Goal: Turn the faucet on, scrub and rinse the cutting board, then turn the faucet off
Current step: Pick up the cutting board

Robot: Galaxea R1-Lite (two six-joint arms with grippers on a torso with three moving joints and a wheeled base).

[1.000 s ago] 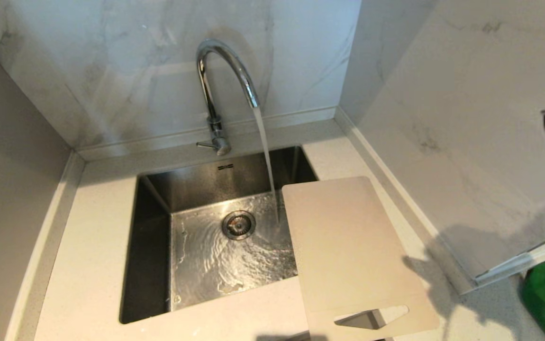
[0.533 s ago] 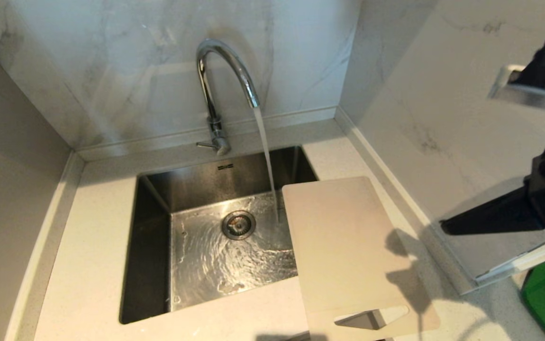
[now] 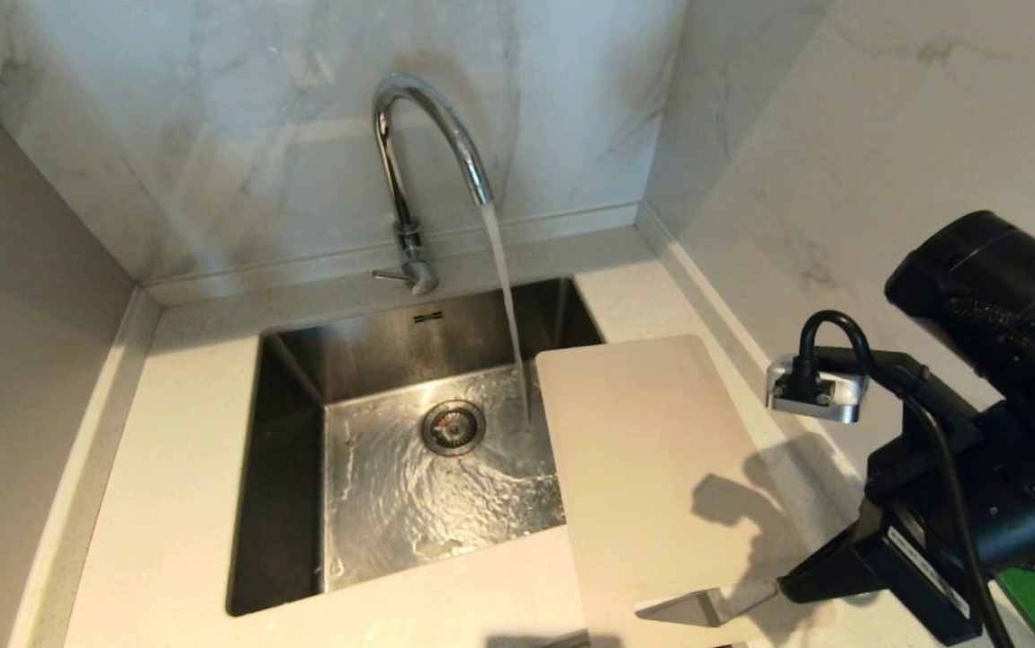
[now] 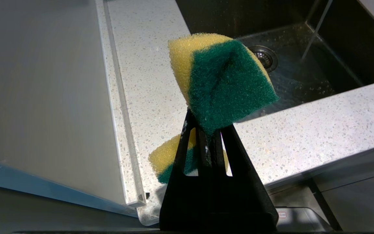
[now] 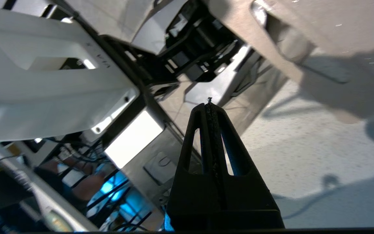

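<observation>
Head view's got the faucet (image 3: 409, 162) running at 12 o'clock, cutting board (image 3: 652, 468) over the sink's (image 3: 283, 504) 3 o'clock rim, right gripper (image 3: 787, 589) pinched empty by its handle; left wrist view: left gripper (image 4: 208, 130) clamping a sponge (image 4: 221, 81).

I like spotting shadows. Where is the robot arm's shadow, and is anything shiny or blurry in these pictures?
Head view: the right gripper casts a dark shadow across the cutting board; the faucet gleams, and the sink water glints. Right wrist view: the background behind the shut gripper is smeared. Left wrist view: the sponge is sharp.
</observation>
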